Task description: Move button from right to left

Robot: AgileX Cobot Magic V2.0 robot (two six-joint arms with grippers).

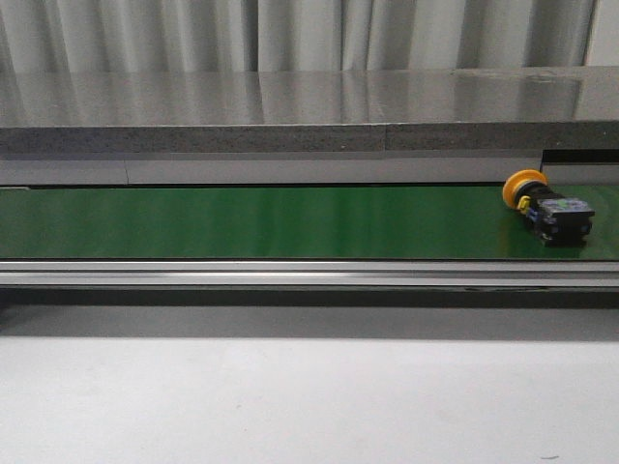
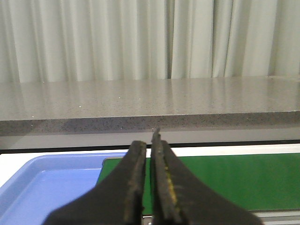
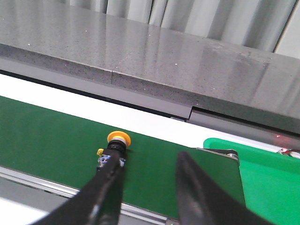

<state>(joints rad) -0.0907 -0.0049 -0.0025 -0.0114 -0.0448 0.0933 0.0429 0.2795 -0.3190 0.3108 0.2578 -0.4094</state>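
round yellow-capped button lies on smooth green belt; right hand spread, left hand clenched.

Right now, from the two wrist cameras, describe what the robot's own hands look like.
Only the fingers show. The left hand has two black, matte, tapering fingers whose inner faces look worn, with yellowish scuffing along one edge. The right hand has the same kind of black, smooth, tapering fingers, curving slightly toward the tips. No cables, labels or markings are visible on either, and the arms themselves are out of view.
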